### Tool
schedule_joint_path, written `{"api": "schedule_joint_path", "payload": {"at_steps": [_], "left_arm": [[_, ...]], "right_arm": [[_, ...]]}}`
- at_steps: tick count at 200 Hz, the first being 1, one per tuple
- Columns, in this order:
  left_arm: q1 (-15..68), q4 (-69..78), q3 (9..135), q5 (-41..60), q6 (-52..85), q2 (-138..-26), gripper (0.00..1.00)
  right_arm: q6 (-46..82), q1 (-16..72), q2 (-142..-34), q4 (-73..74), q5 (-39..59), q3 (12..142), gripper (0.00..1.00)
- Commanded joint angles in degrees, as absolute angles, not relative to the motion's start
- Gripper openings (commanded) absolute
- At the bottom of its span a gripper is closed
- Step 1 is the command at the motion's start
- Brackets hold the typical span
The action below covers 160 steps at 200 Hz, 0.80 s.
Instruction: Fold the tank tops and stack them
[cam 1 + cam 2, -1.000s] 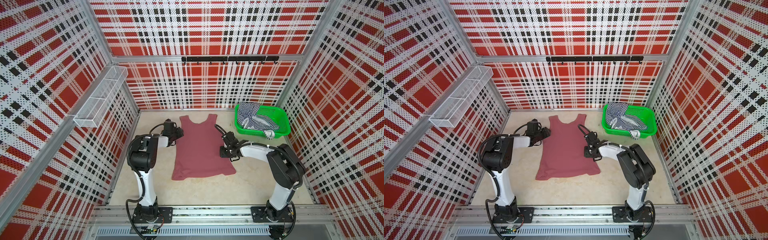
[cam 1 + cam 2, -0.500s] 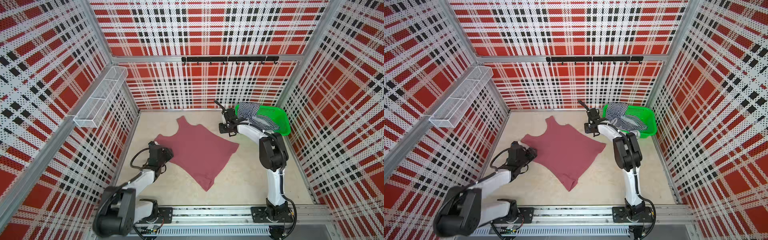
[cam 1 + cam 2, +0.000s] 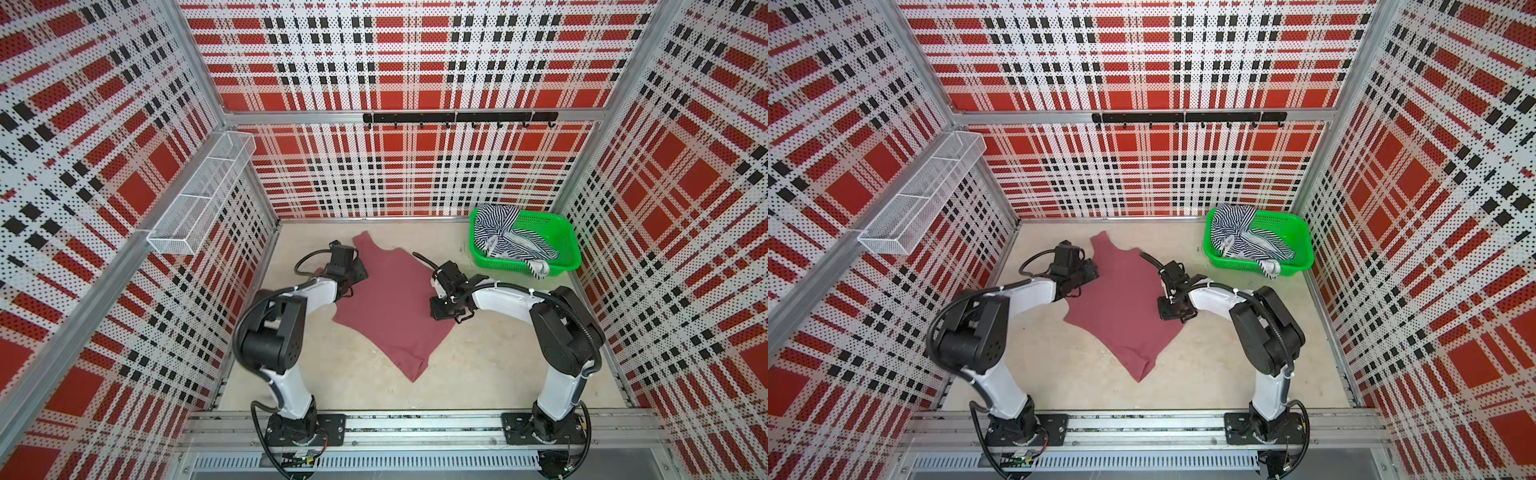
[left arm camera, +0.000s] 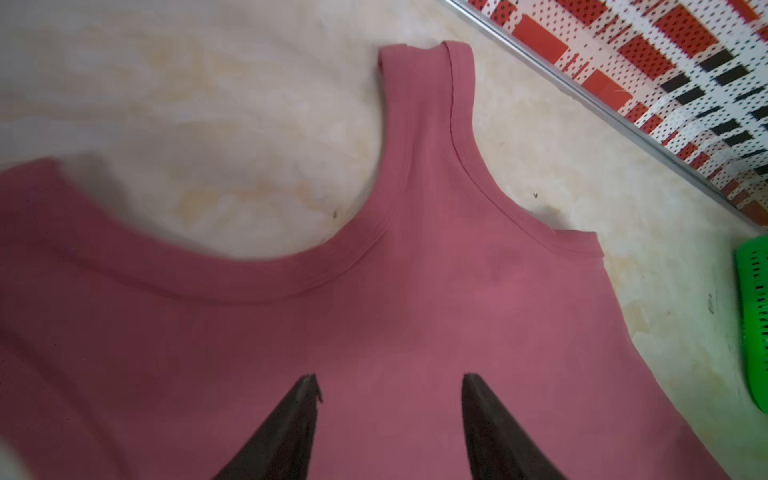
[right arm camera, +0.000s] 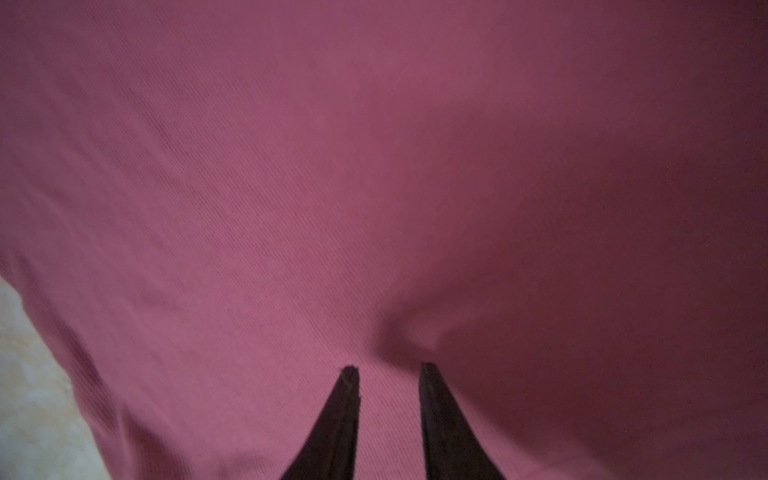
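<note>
1. Rose tank top (image 3: 390, 307): lies spread in a single layer on the table (image 3: 478, 374), between the two arms. In both top views it is turned on a diagonal. One strap points toward the back wall. One hem corner points toward the front rail.

2. Striped tank top (image 3: 505, 239): lies crumpled in the green basket (image 3: 571, 253), which stands in the back right corner of the table. Part of the fabric rises over the basket's back left rim. Another part hangs over the front rim. This top is well apart from the rose one.

3. Left gripper (image 4: 390, 377): positioned low over the upper left part of the rose tank top, just below the neckline. The jaws are wide apart, with flat fabric showing between them and nothing clamped. The left wrist view shows the curved neckline and one strap lying flat on the table. The other shoulder is blurred at the picture's edge.

4. Right gripper (image 5: 387, 368): positioned on the right side of the rose tank top, over the body panel. The jaws are a little apart, with a narrow gap and the tips at the cloth. A small pucker sits just ahead of one tip. Whether any fabric is caught between the tips cannot be told
</note>
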<state>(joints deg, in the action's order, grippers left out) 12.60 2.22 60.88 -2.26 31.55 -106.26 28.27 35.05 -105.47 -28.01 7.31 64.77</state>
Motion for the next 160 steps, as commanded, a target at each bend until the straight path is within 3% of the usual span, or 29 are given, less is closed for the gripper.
{"api": "schedule_joint_path", "payload": {"at_steps": [1,31,73,99,130,160], "left_arm": [[11.9,2.2,64.2,1.0,28.9,-110.9,0.59],[10.3,2.7,57.0,-3.2,28.6,-110.5,0.59],[4.0,7.4,40.3,0.1,33.4,-97.7,0.56],[5.0,3.2,34.2,-4.4,34.3,-87.9,0.58],[6.1,0.0,35.4,-6.1,35.1,-79.2,0.63],[8.0,0.3,42.3,-5.3,34.1,-84.8,0.65]], "right_arm": [[31.0,33.0,-107.9,-24.4,4.2,65.7,0.27],[28.6,28.5,-114.8,-24.2,3.7,72.0,0.26],[21.7,24.8,-128.3,-29.4,4.4,93.9,0.26],[17.4,23.6,-131.6,-37.8,1.1,107.3,0.28],[17.5,25.1,-120.0,-37.5,-0.3,97.6,0.31],[21.4,30.6,-110.6,-35.0,1.8,83.5,0.3]]}}
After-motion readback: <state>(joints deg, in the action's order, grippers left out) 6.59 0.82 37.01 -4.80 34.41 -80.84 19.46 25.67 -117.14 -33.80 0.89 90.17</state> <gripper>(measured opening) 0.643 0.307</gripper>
